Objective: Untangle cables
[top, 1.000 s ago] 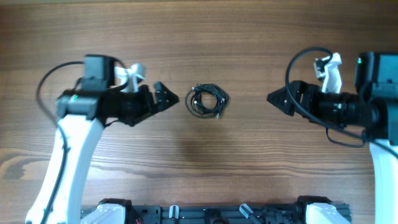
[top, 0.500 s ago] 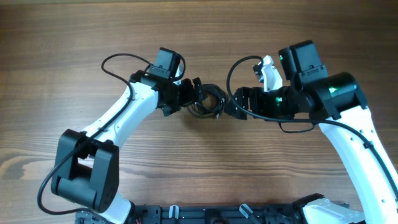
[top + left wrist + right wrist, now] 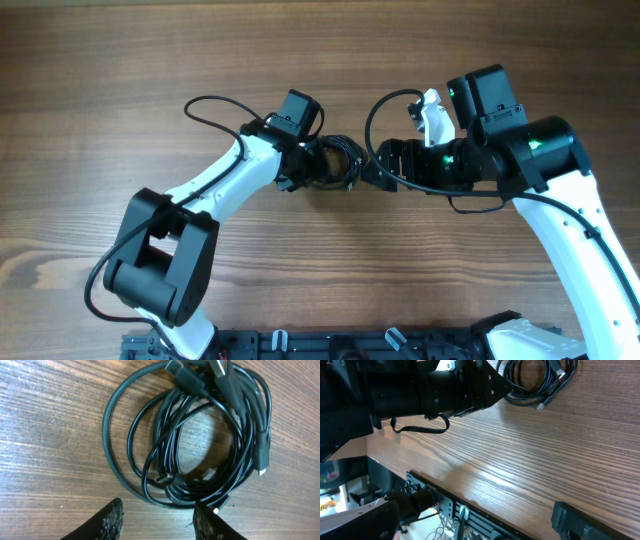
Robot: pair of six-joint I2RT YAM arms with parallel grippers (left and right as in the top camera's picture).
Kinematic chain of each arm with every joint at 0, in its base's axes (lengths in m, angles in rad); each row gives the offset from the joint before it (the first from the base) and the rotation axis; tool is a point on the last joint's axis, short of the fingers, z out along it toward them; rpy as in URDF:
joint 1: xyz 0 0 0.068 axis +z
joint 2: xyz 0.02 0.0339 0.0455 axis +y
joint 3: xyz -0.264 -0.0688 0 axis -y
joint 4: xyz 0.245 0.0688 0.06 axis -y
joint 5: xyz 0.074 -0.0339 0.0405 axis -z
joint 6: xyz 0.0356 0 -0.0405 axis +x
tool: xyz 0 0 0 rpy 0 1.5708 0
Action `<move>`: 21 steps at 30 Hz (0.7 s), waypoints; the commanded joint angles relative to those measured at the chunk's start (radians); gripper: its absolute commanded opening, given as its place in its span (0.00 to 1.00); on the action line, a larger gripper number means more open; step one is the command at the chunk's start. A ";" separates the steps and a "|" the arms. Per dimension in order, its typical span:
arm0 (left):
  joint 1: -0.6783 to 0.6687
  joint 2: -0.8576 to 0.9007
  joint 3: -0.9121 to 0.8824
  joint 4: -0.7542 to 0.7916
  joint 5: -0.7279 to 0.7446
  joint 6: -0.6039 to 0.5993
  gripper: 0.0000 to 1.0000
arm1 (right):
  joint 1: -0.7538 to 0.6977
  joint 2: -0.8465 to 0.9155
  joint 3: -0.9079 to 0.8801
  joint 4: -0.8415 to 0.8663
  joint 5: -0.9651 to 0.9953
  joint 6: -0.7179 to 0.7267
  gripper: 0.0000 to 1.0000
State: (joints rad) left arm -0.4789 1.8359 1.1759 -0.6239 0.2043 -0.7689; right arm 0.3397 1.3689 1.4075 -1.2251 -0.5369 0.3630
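The cables (image 3: 338, 158) lie as one small coil of thin black cords on the wooden table, between my two grippers. In the left wrist view the cables (image 3: 200, 435) fill the upper middle, with several plug ends at the top and right. My left gripper (image 3: 160, 520) hovers at the coil's near edge. Its fingers (image 3: 112, 521) stand apart with bare wood between them and hold nothing. My right gripper (image 3: 372, 170) sits open just right of the coil. Both of its fingers (image 3: 570, 520) show, and the cables (image 3: 540, 380) lie at the top of that view.
The left arm's black body (image 3: 420, 390) crowds the coil's left side in the right wrist view. A thick arm cable (image 3: 210, 105) loops out behind the left arm. A black rail (image 3: 340, 345) runs along the table's front edge.
Both arms swung in from the sides to the coil. In the last half second the left gripper slid right onto the coil's edge and its jaws narrowed. The right arm held still.
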 commanded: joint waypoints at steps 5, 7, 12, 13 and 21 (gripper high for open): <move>-0.051 0.073 0.002 0.047 -0.019 -0.006 0.45 | 0.003 0.002 -0.009 0.006 0.021 0.007 1.00; -0.058 0.078 0.002 0.075 -0.023 -0.006 0.42 | 0.003 0.002 -0.009 0.005 0.021 0.006 1.00; -0.058 0.079 0.001 0.079 -0.107 -0.006 0.34 | 0.003 0.002 -0.009 0.004 0.021 0.006 1.00; -0.058 0.079 0.001 0.079 -0.122 -0.006 0.33 | 0.003 0.002 -0.009 0.004 0.021 0.006 1.00; -0.058 0.102 0.001 0.120 -0.146 -0.007 0.39 | 0.003 0.002 -0.009 0.004 0.021 0.006 1.00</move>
State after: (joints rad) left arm -0.5369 1.9022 1.1755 -0.5133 0.0753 -0.7727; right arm 0.3397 1.3689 1.4075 -1.2247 -0.5297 0.3630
